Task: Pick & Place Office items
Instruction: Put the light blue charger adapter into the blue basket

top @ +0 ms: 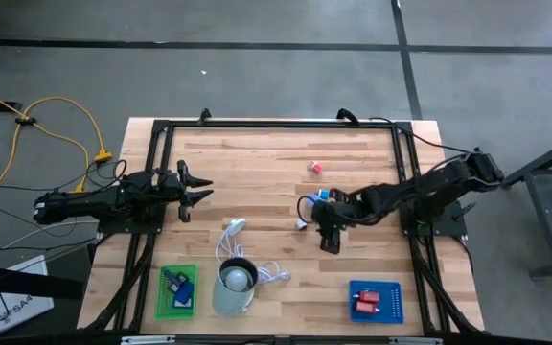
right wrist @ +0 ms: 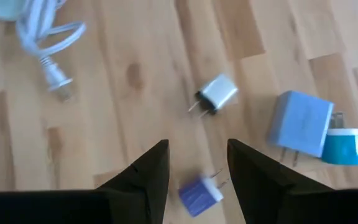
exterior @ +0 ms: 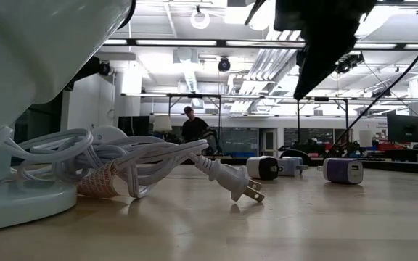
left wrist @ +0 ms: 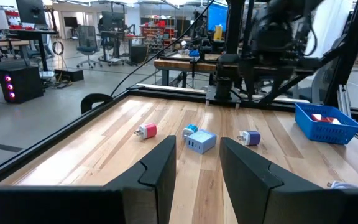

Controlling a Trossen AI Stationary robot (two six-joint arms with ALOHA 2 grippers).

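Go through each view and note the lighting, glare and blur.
High view: even light, sharp, faint shadows. Low view: ceiling lights glare; near lamp blurred, dark arm backlit. Left wrist view: bright monitors behind, left pincer soft. Right wrist view: slightly soft, purple charger between the right pincer's fingers.

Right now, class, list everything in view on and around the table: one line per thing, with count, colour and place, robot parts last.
Pink plug: 1, pink-red, far middle of table.
Blue adapter: 1, pale blue, beside cyan plug.
Cyan plug: 1, cyan.
White plug: 1, white with black end.
Purple plug: 1, purple, under right gripper.
Cable: 1, white, coiled by lamp.
Lamp: 1, pale grey-green, near edge.
Green tray: 1, holds blue pieces.
Blue tray: 1, holds red pieces.
Person: 1, background.
Left gripper: open, empty.
Right gripper: open, above purple plug.
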